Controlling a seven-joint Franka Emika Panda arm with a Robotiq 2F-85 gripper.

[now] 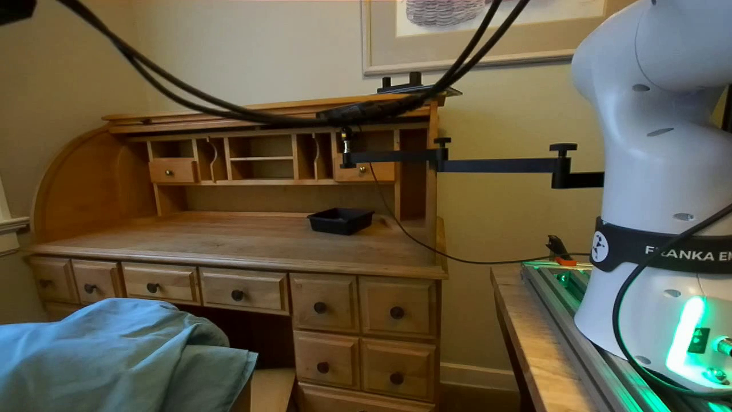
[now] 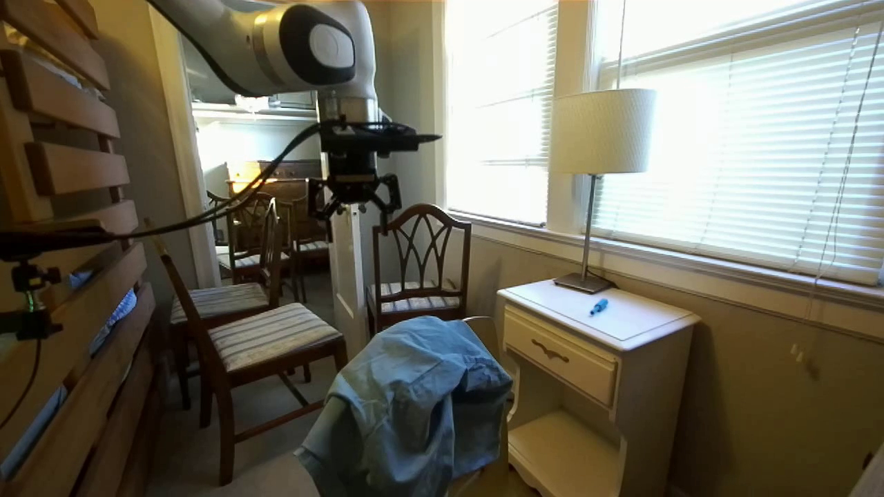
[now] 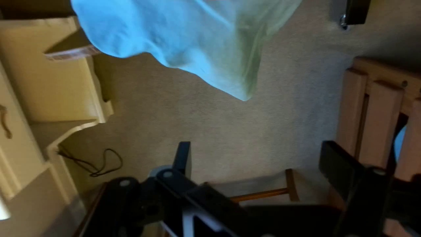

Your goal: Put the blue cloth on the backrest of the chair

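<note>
The blue cloth (image 2: 421, 393) lies draped and crumpled over a tan box-like thing (image 2: 486, 333). It also shows in an exterior view (image 1: 120, 360) and at the top of the wrist view (image 3: 184, 36), one corner hanging down. Several brown wooden chairs stand behind it. One has a lattice backrest (image 2: 423, 210) facing the camera. A nearer chair (image 2: 273, 338) has a striped seat and its backrest seen edge-on. My gripper (image 2: 356, 212) is above the chairs, apart from the cloth. In the wrist view the fingers (image 3: 256, 154) are wide apart with nothing between them.
A white nightstand (image 2: 601, 317) carries a lamp (image 2: 604, 131) and a small blue object (image 2: 598, 307). Wooden slats (image 2: 76, 172) rise along one side. A roll-top desk (image 1: 229, 240) holds a black tray (image 1: 341, 221). Cables (image 1: 229, 111) and a camera arm (image 1: 497, 165) cross the space.
</note>
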